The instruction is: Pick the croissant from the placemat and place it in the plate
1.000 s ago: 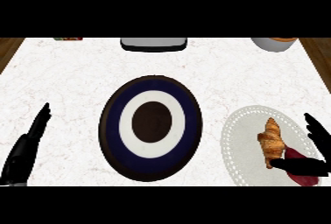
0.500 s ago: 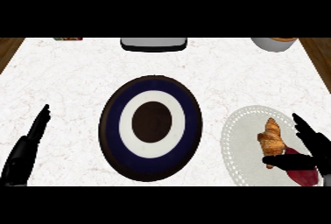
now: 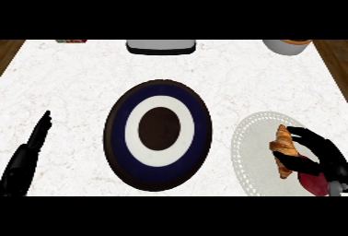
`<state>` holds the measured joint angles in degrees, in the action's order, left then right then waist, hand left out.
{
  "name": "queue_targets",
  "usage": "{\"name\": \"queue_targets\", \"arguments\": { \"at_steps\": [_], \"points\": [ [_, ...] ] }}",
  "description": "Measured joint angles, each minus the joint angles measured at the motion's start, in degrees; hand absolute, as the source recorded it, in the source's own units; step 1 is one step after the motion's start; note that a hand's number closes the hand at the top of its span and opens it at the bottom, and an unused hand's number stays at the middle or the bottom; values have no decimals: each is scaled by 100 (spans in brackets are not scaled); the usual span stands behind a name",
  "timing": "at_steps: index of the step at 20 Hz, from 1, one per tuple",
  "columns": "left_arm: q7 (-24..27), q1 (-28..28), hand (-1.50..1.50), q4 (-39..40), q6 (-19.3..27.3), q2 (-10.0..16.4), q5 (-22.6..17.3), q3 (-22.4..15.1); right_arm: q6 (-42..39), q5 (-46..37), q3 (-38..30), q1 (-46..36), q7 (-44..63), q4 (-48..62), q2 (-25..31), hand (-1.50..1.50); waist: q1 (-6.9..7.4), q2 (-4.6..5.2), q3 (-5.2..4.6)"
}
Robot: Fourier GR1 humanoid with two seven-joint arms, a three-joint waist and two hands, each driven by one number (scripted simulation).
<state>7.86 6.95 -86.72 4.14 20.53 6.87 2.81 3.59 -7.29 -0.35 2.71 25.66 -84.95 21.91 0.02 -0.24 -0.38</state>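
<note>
At the lower left the black left hand [image 3: 24, 161] rests open on the white marbled counter [image 3: 75, 92], fingers straight and pointing away from the robot, much as it lay a second ago. In the middle sits the round plate [image 3: 158, 99], a dark navy band around a white ring and a dark brown centre, with nothing on it. To its right, just beside its rim, lies the pale oval lace-edged placemat [image 3: 250, 147], and the golden-brown croissant [image 3: 282, 146] is still on it, lengthwise and unmoved. What has changed is the black right hand [image 3: 321, 152]. A second ago it stood open at the placemat's right edge; it has since slid in and bent, so its fingers now hook over the croissant's far end and its thumb crosses the near half, clamped around the pastry from the right. I judge that the grasp is just made and the lift and carry to the plate are still to come. A dark red patch [image 3: 312, 182] shows under the hand; I cannot tell what it is. Along the counter's far edge stand a small red-and-green item [image 3: 71, 41], a grey box [image 3: 159, 46] and a pale bowl [image 3: 287, 47]. Brown wood [image 3: 336, 50] shows past the corners.
</note>
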Motion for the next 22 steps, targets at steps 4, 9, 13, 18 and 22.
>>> {"name": "queue_targets", "arguments": {
  "at_steps": [4,9,13,18,22],
  "points": [
    [-116,-74,0,-46,-36,-134,124,31,103,-249,-102,-83,-319,219,-151,150,-19,-18,-34],
    [-59,-254,0,171,-277,-47,66,283,119,-506,-127,-120,-239,151,-209,150,-19,-5,-12],
    [-15,-200,0,183,-246,-102,102,290,692,-1471,356,620,-198,-486,-270,150,-57,-41,-47],
    [-85,-185,0,131,-173,-131,155,306,1656,-3010,911,1822,-39,-1245,-353,150,-150,-77,-104],
    [-39,-13,0,2,-180,-164,154,305,2494,-4077,1146,2706,200,-1926,-619,150,-140,-56,-63]
  ]
}}
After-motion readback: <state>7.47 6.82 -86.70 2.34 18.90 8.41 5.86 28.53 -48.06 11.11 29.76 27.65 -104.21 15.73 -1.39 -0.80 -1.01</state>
